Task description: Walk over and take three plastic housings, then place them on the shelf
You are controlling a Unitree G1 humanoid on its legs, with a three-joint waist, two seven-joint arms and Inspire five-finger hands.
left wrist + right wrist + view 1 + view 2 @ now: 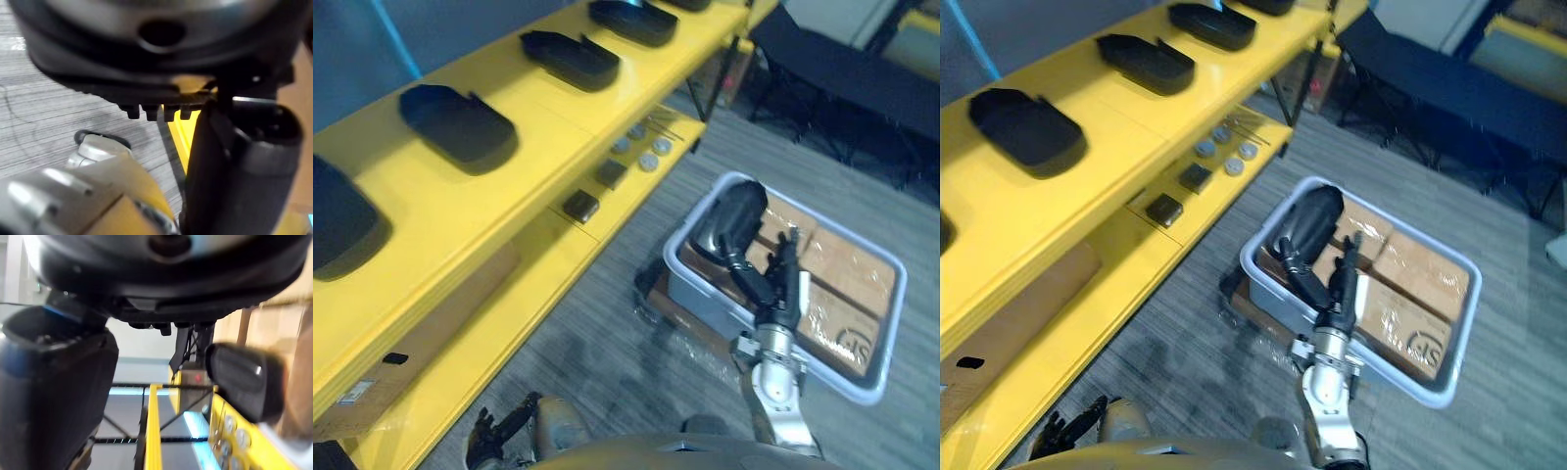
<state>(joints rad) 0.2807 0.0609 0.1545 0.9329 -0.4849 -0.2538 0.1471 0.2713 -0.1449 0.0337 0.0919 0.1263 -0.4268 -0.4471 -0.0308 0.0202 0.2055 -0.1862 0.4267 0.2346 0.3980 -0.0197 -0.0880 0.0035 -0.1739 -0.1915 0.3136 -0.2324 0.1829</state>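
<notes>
The right hand (pixel 781 289) reaches into a pale grey bin (pixel 886 384) on the carpet floor (pixel 607 343). Its fingers (pixel 744 269) are open beside the lower end of a black plastic housing (pixel 732 220). The housing stands tilted at the bin's corner nearest the shelf, with its upper end over the rim. Beside it, cardboard boxes (pixel 842 279) lie flat in the bin.

The eye views show a row of housings (pixel 458 122) lying apart along the top board of the yellow shelf (pixel 548 147). Small dark blocks (pixel 580 206) and round grey discs (pixel 649 162) sit on the level below.

The right wrist view looks past the hand to yellow shelf bars. The left wrist view looks onto grey carpet and a yellow edge. The left hand (pixel 499 431) hangs low beside the shelf foot; it is open.
</notes>
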